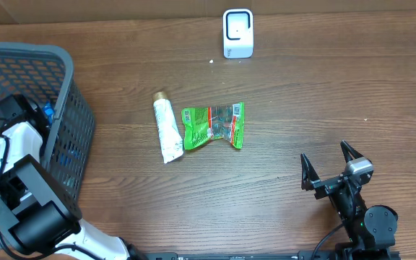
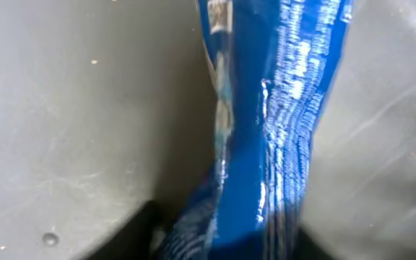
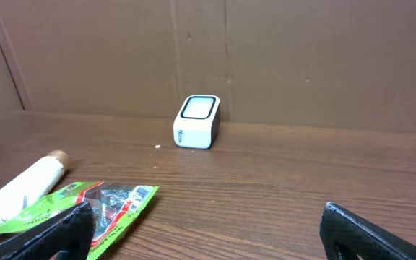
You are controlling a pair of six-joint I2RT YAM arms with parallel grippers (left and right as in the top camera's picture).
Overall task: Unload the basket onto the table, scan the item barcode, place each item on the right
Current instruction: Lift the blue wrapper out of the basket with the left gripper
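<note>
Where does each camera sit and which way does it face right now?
Overhead: above the table, looking straight down; both arms show, the left down in the basket.
Left wrist: inside the basket, close on a blue packet; no fingers clearly visible.
Right wrist: low over the table, facing the scanner; its open fingertips frame the bottom.
Shared: overhead and right wrist both show scanner, tube, green packet.

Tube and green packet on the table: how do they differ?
The tube is white with a tan cap and slim; the green packet is wider, crinkled, with a clear window. The tube runs front to back; the packet lies crosswise. Both lie flat on the table, side by side.
</note>
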